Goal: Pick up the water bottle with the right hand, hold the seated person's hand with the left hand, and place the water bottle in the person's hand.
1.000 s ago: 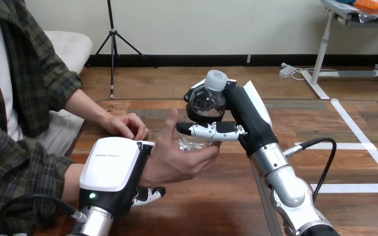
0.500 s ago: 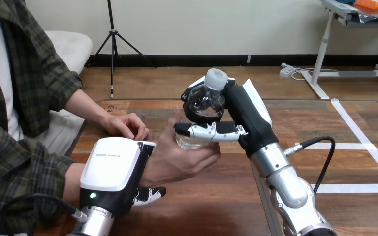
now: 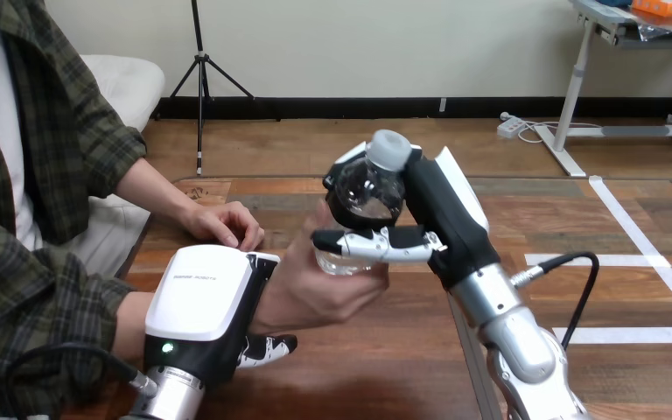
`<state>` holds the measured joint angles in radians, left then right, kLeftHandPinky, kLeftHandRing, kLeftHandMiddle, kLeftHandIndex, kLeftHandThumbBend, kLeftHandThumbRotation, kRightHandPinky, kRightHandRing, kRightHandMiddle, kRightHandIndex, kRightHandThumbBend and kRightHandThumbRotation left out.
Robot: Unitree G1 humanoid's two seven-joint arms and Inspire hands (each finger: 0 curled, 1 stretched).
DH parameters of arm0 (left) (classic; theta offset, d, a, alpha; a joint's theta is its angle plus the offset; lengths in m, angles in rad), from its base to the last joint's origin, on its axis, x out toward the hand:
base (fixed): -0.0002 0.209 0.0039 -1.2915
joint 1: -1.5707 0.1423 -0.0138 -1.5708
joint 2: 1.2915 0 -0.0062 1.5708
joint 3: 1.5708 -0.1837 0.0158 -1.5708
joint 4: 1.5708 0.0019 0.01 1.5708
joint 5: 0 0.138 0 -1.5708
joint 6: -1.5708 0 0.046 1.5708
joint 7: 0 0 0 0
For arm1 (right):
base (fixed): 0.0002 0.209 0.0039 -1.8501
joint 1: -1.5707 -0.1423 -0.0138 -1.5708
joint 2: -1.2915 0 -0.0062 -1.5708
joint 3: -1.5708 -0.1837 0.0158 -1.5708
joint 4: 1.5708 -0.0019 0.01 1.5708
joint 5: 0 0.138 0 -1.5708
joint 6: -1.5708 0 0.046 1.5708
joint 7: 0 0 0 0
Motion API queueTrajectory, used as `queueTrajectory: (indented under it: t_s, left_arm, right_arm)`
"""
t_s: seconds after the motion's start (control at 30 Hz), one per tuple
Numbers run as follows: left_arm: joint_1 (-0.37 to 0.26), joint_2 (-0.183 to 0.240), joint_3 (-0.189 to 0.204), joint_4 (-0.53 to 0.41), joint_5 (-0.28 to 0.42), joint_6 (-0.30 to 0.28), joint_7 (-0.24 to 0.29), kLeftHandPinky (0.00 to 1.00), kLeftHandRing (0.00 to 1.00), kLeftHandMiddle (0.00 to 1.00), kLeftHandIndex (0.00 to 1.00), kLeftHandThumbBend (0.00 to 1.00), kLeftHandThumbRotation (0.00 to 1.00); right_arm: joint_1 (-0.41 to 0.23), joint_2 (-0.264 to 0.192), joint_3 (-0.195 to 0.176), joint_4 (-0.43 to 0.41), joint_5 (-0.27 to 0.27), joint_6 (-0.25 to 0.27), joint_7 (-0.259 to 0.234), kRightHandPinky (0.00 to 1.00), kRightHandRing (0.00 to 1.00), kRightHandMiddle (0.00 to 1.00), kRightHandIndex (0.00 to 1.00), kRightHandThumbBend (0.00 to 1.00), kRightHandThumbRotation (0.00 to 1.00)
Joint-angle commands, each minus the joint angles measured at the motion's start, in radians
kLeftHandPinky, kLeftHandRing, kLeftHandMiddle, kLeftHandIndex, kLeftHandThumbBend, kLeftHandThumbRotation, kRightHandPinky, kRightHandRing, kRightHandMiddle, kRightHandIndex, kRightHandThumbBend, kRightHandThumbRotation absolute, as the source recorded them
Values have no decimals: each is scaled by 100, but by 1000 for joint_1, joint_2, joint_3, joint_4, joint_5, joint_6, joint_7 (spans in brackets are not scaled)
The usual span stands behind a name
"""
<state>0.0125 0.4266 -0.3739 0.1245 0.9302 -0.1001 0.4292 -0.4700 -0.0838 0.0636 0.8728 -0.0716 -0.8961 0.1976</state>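
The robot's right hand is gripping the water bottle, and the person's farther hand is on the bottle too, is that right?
Not quite. In the head view the right hand grips the water bottle, but the person's farther hand rests on the table, apart from the bottle; the person's nearer hand is the one touching it.

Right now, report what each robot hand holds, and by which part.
Right hand: the water bottle, gripped round its body below the cap; the person's nearer hand cups its base. Left hand lies over that hand's wrist; grip cannot be told.
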Motion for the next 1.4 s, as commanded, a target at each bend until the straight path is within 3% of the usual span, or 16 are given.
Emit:
queueTrajectory:
  t_s: [0.0,0.13,0.43,0.7,1.37]
  left_arm:
    - [-9,-12,-6,-23,-11,-19,-6,34,36,39,37,87,0]
    - [-9,-12,-5,-25,-7,-16,-9,34,36,39,37,88,0]
    - [-9,-13,-3,-27,-4,-14,-13,35,36,39,38,87,0]
    - [-7,-13,-2,-29,-2,-15,-13,34,36,39,37,87,0]
    - [-3,-11,5,-34,-5,-9,-31,35,37,39,38,87,0]
  right_arm:
    - [-8,-17,-16,-101,49,-12,28,33,38,45,47,73,0]
    - [13,-15,-13,-132,77,1,64,34,39,46,48,72,0]
    - [51,-12,-9,-189,90,25,97,35,40,46,48,71,0]
    - [75,-10,-7,-223,79,37,98,36,41,46,48,70,0]
    - [81,-10,-4,-214,77,38,105,37,41,46,48,70,0]
